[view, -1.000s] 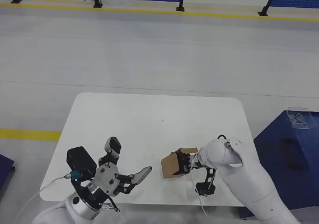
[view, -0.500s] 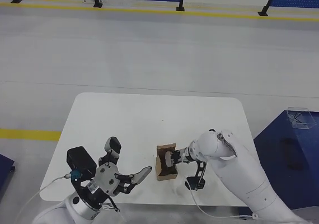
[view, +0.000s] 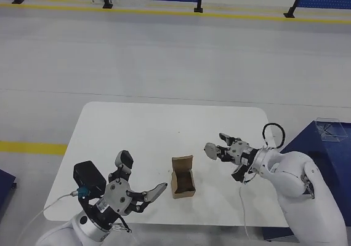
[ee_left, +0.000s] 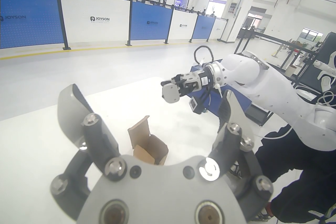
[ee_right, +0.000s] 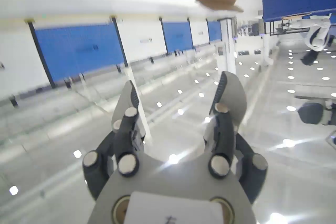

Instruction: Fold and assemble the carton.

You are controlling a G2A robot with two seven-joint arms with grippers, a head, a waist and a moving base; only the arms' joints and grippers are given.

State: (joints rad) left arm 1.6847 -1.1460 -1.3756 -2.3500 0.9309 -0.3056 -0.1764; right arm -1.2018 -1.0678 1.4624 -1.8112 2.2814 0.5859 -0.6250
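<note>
Carton (view: 182, 178) stands on table (view: 132, 123) near its middle, a little toward 5 o'clock in top view. Walls up, shaped into an open-topped box; bottom looks formed, not certain. One flap upright on the 12 o'clock side, top unclosed, so closing judged left to do. Right gripper (view: 215, 149): moderately parted, empty, above table at carton's 2 o'clock, apart from it. Left gripper (view: 141, 176): spread wide, empty, at carton's 9 o'clock, near, no contact.
</note>
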